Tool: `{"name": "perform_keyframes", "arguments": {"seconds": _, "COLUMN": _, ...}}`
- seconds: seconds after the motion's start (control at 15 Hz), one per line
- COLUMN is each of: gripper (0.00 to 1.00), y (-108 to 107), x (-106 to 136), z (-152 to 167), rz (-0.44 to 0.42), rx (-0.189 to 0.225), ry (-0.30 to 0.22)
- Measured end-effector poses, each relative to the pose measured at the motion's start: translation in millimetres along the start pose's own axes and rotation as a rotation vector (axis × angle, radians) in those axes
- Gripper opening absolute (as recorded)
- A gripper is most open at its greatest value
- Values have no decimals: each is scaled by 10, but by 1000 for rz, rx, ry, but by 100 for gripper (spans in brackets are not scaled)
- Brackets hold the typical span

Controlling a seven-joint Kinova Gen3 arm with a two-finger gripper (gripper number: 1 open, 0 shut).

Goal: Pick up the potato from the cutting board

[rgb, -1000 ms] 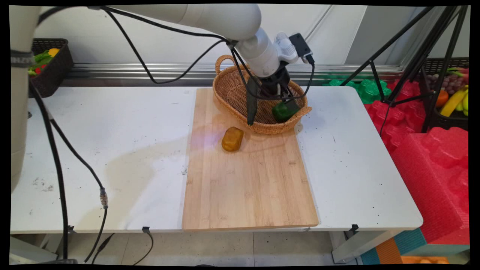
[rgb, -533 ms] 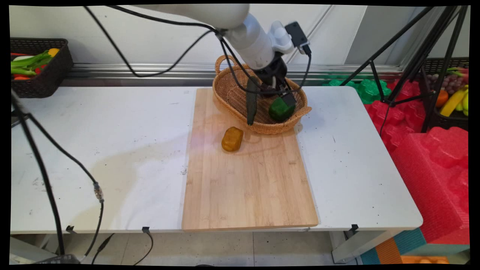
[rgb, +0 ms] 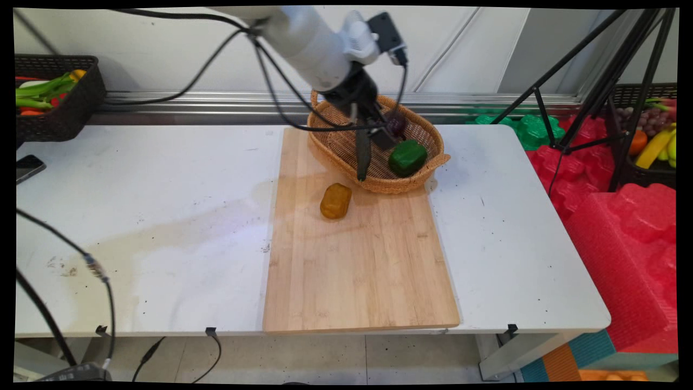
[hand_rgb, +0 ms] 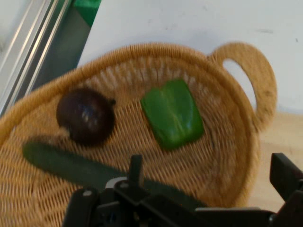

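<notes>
Green bell pepper point(hand_rgb: 172, 120) lay loose in the oval woven wicker basket point(hand_rgb: 236, 156), just beyond my pincer point(rgb: 387, 132), which gaped wide and held nothing. A long dark green cucumber point(hand_rgb: 71, 165) and a dark purple onion point(hand_rgb: 85, 116) lay beside it. Outside, a yellow-brown potato point(rgb: 335, 201) sat on the wooden board point(rgb: 357, 260) atop the white bench point(rgb: 162, 216).

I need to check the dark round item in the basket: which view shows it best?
The hand view: the dark purple-brown round vegetable lies fully exposed on the woven wicker basket floor, beside the green bell pepper. In the main view only a sliver of it shows past the arm.
</notes>
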Motion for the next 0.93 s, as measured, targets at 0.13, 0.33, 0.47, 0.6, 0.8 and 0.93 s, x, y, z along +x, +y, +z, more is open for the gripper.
{"name": "perform_keyframes", "arguments": {"seconds": 0.13, "gripper": 100, "y": 44, "x": -184, "z": -211, "rz": -10, "rx": -4, "ry": -11}}
{"name": "perform_keyframes", "arguments": {"seconds": 0.33, "gripper": 100, "y": 113, "x": -422, "z": -446, "rz": -23, "rx": -13, "ry": -31}}
{"name": "perform_keyframes", "arguments": {"seconds": 0.47, "gripper": 100, "y": 148, "x": -555, "z": -563, "rz": -31, "rx": -17, "ry": -45}}
{"name": "perform_keyframes", "arguments": {"seconds": 0.6, "gripper": 100, "y": 179, "x": -700, "z": -679, "rz": -47, "rx": -16, "ry": -61}}
{"name": "perform_keyframes", "arguments": {"seconds": 0.8, "gripper": 100, "y": 205, "x": -864, "z": -767, "rz": -85, "rx": -6, "ry": -82}}
{"name": "perform_keyframes", "arguments": {"seconds": 0.93, "gripper": 100, "y": 225, "x": -936, "z": -757, "rz": -105, "rx": -3, "ry": -97}}
